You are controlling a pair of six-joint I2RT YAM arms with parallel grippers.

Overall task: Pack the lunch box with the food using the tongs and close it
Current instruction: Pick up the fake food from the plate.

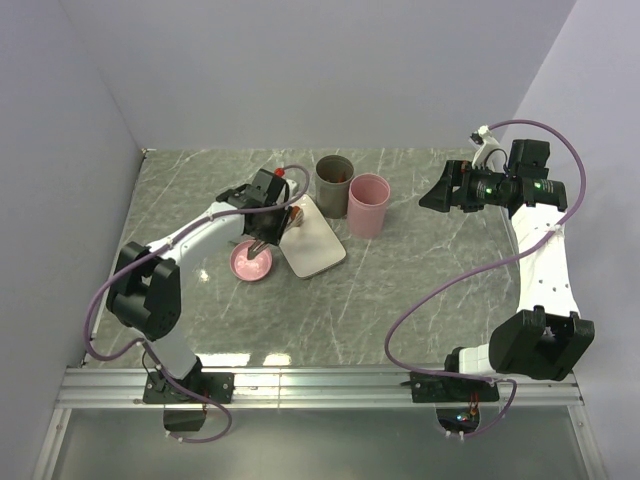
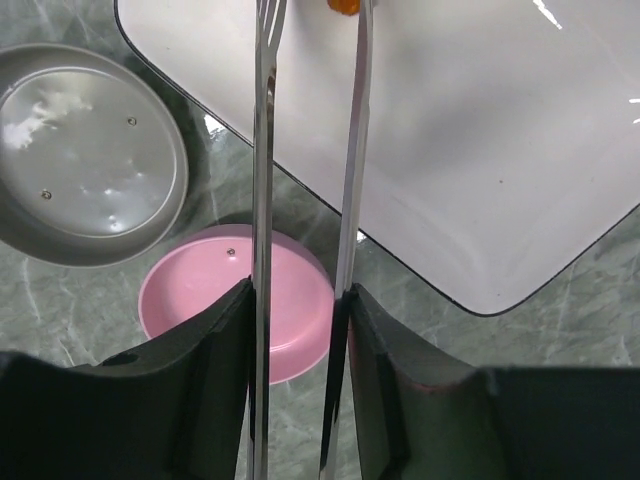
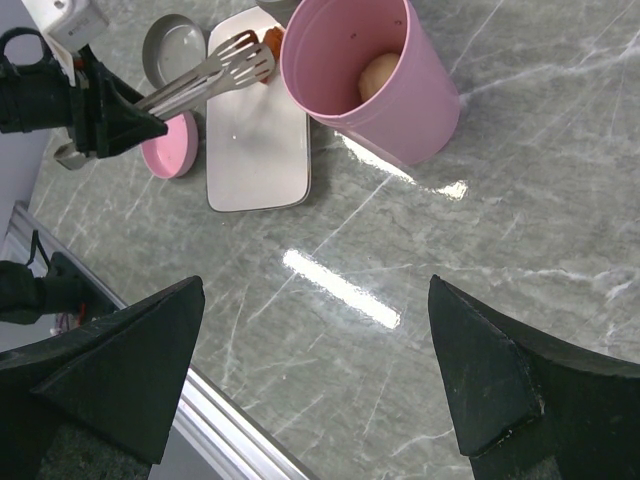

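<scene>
My left gripper (image 2: 300,290) (image 1: 264,238) is shut on the tongs (image 2: 262,150), one finger pressed against each slim metal arm. The tongs (image 3: 205,75) reach out over the far end of the flat white tray, their tips beside an orange piece of food (image 2: 345,5) (image 3: 271,40) lying there. The lunch box, a dark grey canister (image 1: 333,184), stands uncovered behind the tray with something reddish inside. Its grey lid (image 2: 85,150) (image 3: 171,43) lies upside down beside the tray. My right gripper (image 3: 315,285) (image 1: 438,192) hangs open and empty above the table at the right.
The white tray (image 2: 500,160) (image 1: 315,245) (image 3: 255,150) lies between the arms. A pink cup (image 1: 367,205) (image 3: 375,75) with a round beige piece inside stands beside the canister. A pink lid (image 2: 200,290) (image 1: 252,264) (image 3: 168,150) rests under my left gripper.
</scene>
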